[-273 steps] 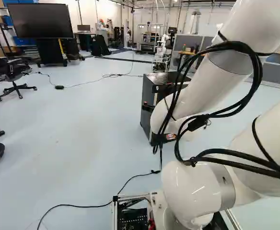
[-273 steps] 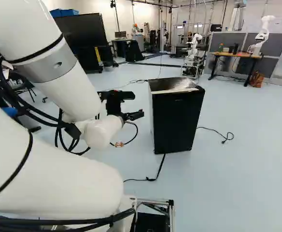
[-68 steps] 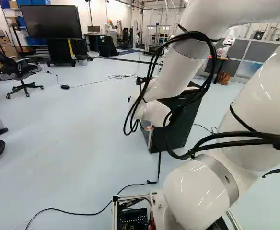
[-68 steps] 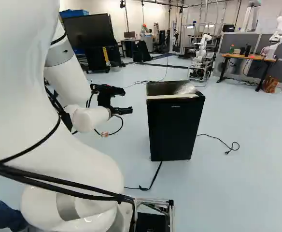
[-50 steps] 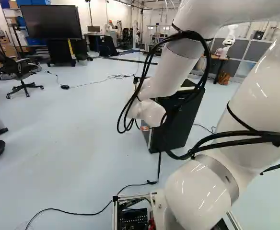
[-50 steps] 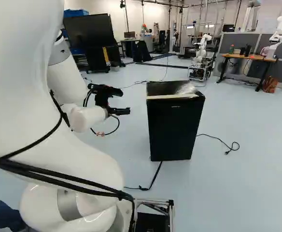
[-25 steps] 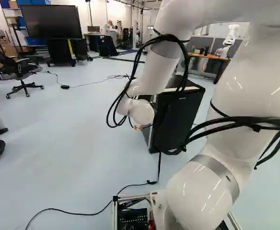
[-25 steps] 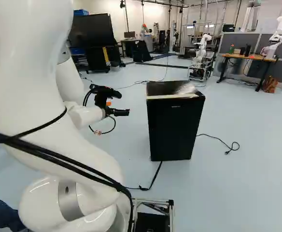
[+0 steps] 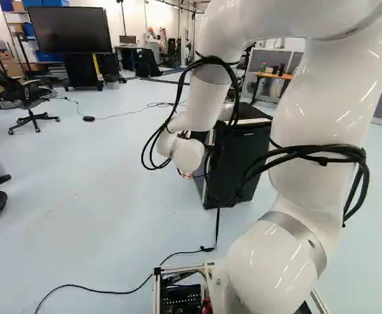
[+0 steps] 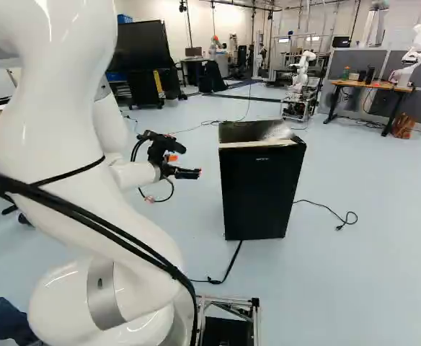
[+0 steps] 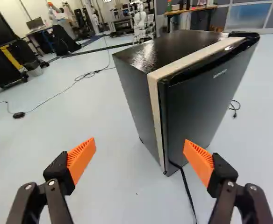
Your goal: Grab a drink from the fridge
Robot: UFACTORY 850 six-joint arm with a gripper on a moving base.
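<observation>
Our black two-fingered jaws with orange pads stand wide apart near the closed, boxy black fridge.

Had the fridge on the floor ahead of the gripper. Found the counter well behind it, with a bottle on top. Saw the chair at the left of the left base view.

text: none legible | fridge door: small pale mark, unreadable
</observation>
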